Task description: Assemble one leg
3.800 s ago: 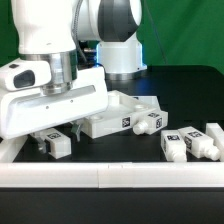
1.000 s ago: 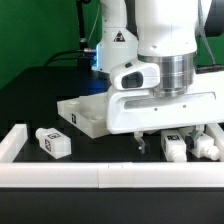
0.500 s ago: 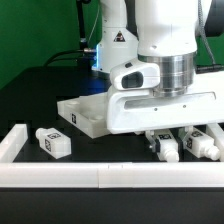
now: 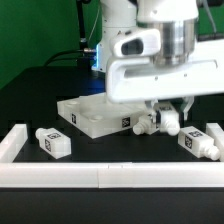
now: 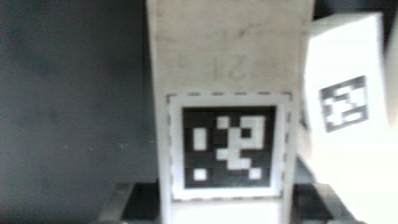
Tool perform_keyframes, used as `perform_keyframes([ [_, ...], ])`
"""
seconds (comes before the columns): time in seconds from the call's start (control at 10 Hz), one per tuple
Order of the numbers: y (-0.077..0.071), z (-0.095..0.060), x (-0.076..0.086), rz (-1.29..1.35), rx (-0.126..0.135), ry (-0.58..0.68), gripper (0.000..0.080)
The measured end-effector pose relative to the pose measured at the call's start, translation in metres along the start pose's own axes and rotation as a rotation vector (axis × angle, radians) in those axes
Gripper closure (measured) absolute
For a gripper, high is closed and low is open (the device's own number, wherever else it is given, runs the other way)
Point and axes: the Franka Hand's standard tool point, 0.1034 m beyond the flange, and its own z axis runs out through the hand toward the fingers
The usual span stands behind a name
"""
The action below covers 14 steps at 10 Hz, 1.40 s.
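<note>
My gripper point(image 4: 170, 112) is shut on a white leg point(image 4: 168, 123) and holds it above the black table, at the exterior view's right. In the wrist view the leg point(image 5: 221, 60) with its black tag runs straight out from between my gripper's point(image 5: 222, 208) dark fingers. The white square tabletop point(image 4: 92, 115) lies flat just to the exterior view's left of the held leg. Another leg point(image 4: 143, 126) lies against its right corner. One more leg point(image 4: 52, 141) lies at the left and one point(image 4: 200, 142) at the right.
A white U-shaped barrier point(image 4: 100, 176) runs along the near edge of the table and up both sides. In the wrist view another white tagged part point(image 5: 347, 90) lies close beside the held leg.
The arm came across to the exterior view's right, dropped onto the legs there, closed on one and has lifted it up. Two legs were on the right; one remains on the table.
</note>
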Motion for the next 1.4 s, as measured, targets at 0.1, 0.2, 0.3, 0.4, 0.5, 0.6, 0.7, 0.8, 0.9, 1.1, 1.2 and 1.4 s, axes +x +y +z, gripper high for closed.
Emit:
perform_keyframes([
  [0.1, -0.011, -0.006, -0.010, 0.018, -0.002, 0.007, 0.0515],
  [0.2, -0.019, -0.003, -0.014, 0.014, -0.003, 0.013, 0.0514],
  [0.3, -0.018, -0.002, -0.013, 0.006, -0.003, 0.011, 0.0514],
  [0.4, -0.018, -0.002, -0.013, 0.007, -0.002, 0.011, 0.0514],
  [0.5, -0.018, -0.001, -0.014, 0.006, -0.002, 0.011, 0.0514],
  [0.6, -0.018, -0.002, -0.015, 0.015, -0.002, 0.007, 0.0514],
  [0.7, -0.019, -0.007, -0.018, 0.028, -0.001, 0.005, 0.0514],
  [0.8, -0.022, -0.011, -0.033, 0.034, -0.003, 0.021, 0.0514],
  [0.9, -0.023, -0.011, -0.063, 0.037, -0.008, 0.032, 0.0514],
  [1.1, -0.041, 0.001, -0.113, 0.086, -0.014, 0.035, 0.0514],
  [1.2, -0.047, 0.002, -0.113, 0.076, -0.014, 0.035, 0.0514],
  [1.4, -0.047, 0.002, -0.111, 0.073, -0.013, 0.036, 0.0514],
])
